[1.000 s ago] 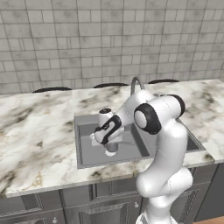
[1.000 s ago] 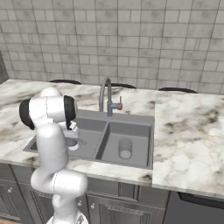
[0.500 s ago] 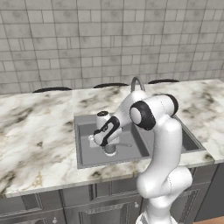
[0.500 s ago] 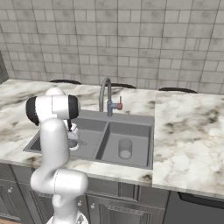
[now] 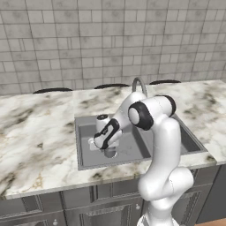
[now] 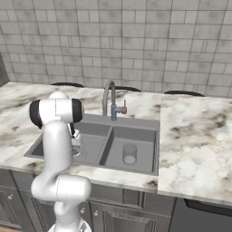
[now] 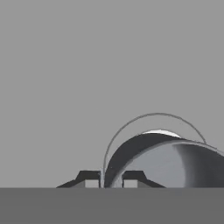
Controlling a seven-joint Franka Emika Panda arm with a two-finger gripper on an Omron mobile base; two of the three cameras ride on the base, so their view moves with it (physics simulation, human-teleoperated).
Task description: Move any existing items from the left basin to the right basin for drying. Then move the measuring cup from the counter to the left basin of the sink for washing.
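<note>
My gripper (image 5: pixel 107 148) is low in the left basin (image 5: pixel 88 128), near its front. In the hand view the dark grey measuring cup (image 7: pixel 166 162) lies just below, over the pale drain. The gripper (image 7: pixel 111 178) has its jaws close on either side of the cup's wall. The cup (image 5: pixel 110 153) sits at the basin floor under the hand. The pale see-through tumbler (image 6: pixel 129 154) stands upright in the right basin (image 6: pixel 142 138), apart from the arm. From the right, the arm covers much of the left basin (image 6: pixel 95 140).
The arched steel faucet (image 6: pixel 108 97) rises behind the divider between the basins. White marble counter (image 5: pixel 35 137) runs on both sides of the sink, wider on the right (image 6: pixel 195 136). A tiled wall stands behind.
The hand has sunk a little lower in the left basin with the measuring cup. The tumbler has not moved.
</note>
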